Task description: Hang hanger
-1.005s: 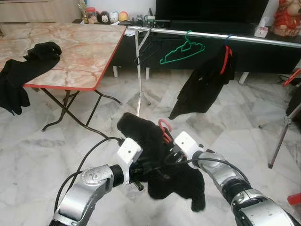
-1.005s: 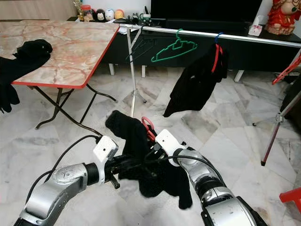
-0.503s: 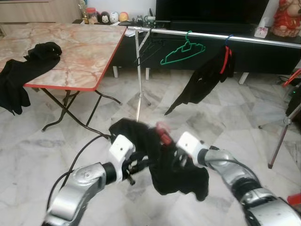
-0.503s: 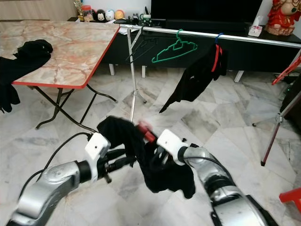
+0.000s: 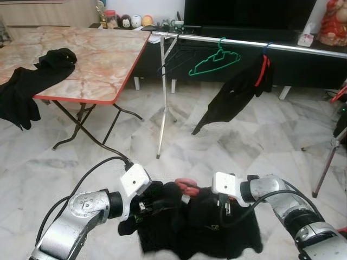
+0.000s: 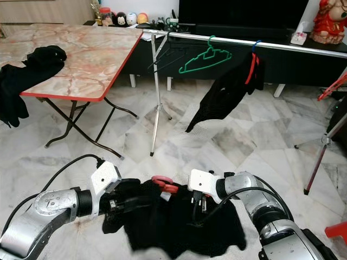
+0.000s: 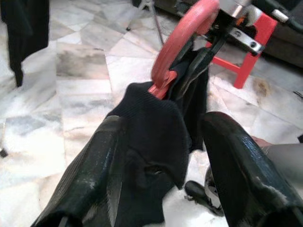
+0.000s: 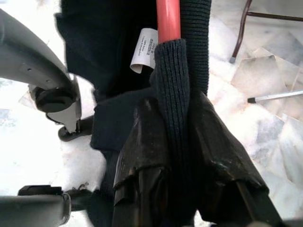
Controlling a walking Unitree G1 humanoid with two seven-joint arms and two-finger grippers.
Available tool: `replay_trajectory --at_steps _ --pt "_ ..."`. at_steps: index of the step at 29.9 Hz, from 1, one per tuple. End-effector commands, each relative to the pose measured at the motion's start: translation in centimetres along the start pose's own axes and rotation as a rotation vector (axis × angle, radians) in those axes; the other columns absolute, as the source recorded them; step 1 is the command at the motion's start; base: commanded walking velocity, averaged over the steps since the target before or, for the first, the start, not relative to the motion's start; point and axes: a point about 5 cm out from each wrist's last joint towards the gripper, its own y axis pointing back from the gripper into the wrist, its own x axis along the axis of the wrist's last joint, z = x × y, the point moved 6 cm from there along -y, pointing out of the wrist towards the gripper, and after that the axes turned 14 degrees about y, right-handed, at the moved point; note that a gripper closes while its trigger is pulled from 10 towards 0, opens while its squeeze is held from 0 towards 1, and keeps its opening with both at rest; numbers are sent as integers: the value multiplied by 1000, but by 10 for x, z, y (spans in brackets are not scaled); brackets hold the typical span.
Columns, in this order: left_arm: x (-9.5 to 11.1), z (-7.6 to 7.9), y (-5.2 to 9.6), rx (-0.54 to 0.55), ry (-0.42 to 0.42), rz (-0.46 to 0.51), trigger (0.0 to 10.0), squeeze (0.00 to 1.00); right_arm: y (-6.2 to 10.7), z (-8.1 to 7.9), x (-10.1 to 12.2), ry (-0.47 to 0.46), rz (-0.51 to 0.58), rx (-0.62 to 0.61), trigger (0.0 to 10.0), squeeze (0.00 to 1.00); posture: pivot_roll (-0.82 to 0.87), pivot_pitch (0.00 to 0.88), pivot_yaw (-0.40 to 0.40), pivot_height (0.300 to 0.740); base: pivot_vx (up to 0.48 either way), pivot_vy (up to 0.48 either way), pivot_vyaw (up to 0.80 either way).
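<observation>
I clamp my right gripper [image 8: 177, 142] on the knit-covered arm of the red hanger [image 5: 187, 187], low before me and well short of the rail [image 5: 255, 43]. My left gripper [image 7: 161, 156] straddles the black garment [image 6: 173, 225], fingers apart, probably to steady its drape for hanging.

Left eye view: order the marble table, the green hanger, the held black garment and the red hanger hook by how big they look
1. marble table, largest.
2. black garment, though it sits nearer the camera, so its true size against the table is unsure.
3. green hanger.
4. red hanger hook, smallest.
</observation>
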Motion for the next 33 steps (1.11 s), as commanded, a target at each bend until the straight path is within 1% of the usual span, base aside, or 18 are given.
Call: replay_trajectory --at_steps 1,3,4,7,10,13,17,20,24,28,33 --pt "-1 1 -1 -16 -41 -14 10000 0 5 12 11 45 38 -24 0 0 -109 0 15 732 0 0 0" --pt "-2 -1 -2 -7 -57 -16 10000 0 6 11 12 48 46 -12 0 0 -110 0 16 732 0 0 0" --pt "-6 -1 -1 -13 -84 -33 10000 0 7 10 13 51 57 1 0 0 -110 0 16 732 0 0 0" --pt "-11 -6 -1 1 -101 -43 10000 0 8 8 18 54 85 22 0 0 -110 0 15 732 0 0 0" --pt "-13 -7 -4 0 -134 -53 10000 0 8 8 20 58 97 30 0 0 -110 0 15 732 0 0 0" --pt "-13 -8 -5 -2 -146 -53 10000 0 8 8 21 61 103 37 0 0 -110 0 15 732 0 0 0" --pt "-12 -10 -12 -5 -169 -46 10000 0 8 7 26 64 125 62 0 0 -110 0 15 732 0 0 0" --pt "-12 -10 -14 -7 -175 -44 10000 0 8 7 27 64 129 67 0 0 -110 0 15 732 0 0 0" --pt "-15 -7 -20 -44 -195 -55 10000 0 8 5 34 77 159 90 0 0 -117 0 16 732 0 0 0" --pt "-19 -6 -21 -64 -190 -74 10000 0 8 6 38 84 173 94 0 0 -117 0 17 732 0 0 0" --pt "-23 -7 -22 -64 -185 -80 10000 0 8 7 42 91 186 97 0 0 -119 0 17 732 0 0 0"
